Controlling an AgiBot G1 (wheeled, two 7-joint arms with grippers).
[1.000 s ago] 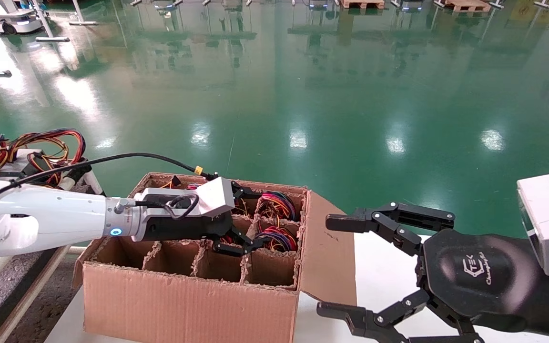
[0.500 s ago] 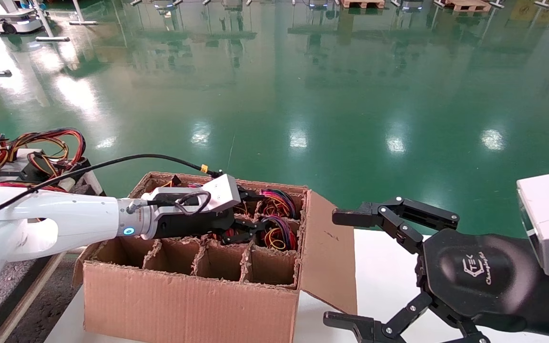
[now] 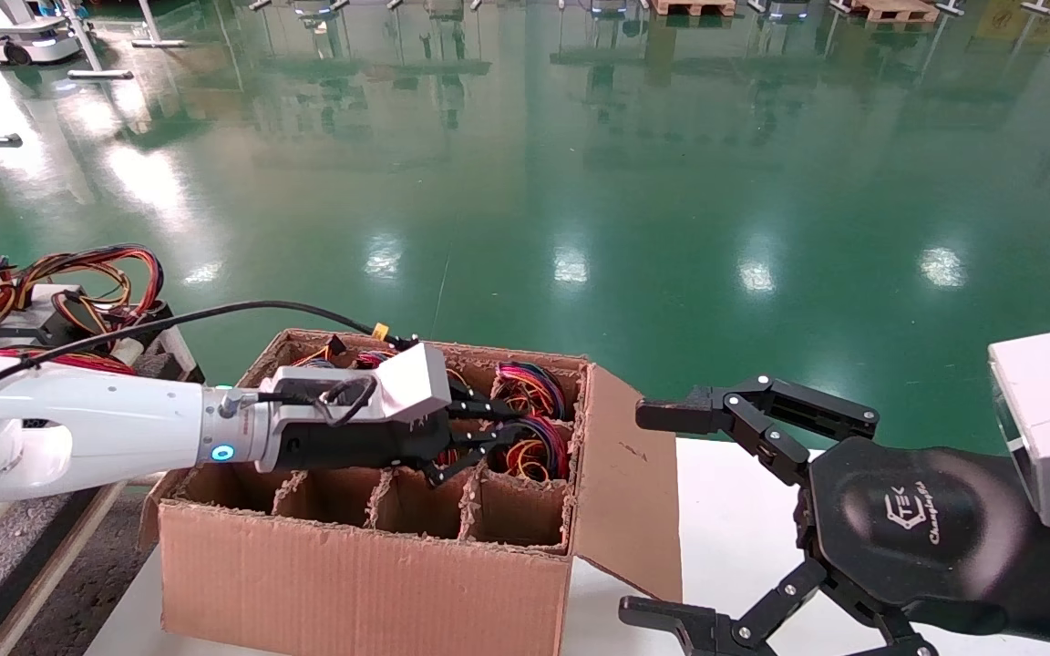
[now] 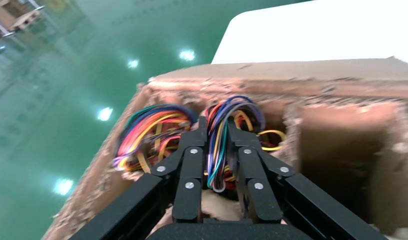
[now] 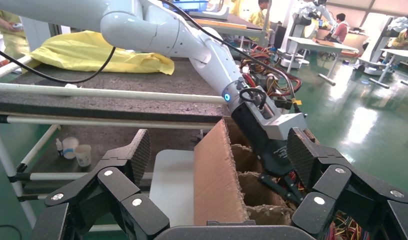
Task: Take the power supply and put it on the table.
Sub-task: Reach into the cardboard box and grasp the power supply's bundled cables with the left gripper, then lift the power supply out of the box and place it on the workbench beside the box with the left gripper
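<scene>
Your left hand (image 4: 216,150) reaches into the cardboard box (image 3: 361,565), fingers pinched around the wire loop of the power supply (image 4: 227,125), which sits in the right middle cell; gripping the loop likely serves as a handle. Your right hand (image 3: 671,519) waits spread wide at 4 o'clock over the white worktop (image 3: 725,538). Beyond lies glossy green floor (image 3: 580,164).

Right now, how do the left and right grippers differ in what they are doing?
The left gripper is down in the cardboard box, its fingers closed on the power supply's wire coil; the right gripper hangs outside the box over the white table. The left holds wires; the right is spread wide open and empty. Both are black with linkage fingers.
</scene>
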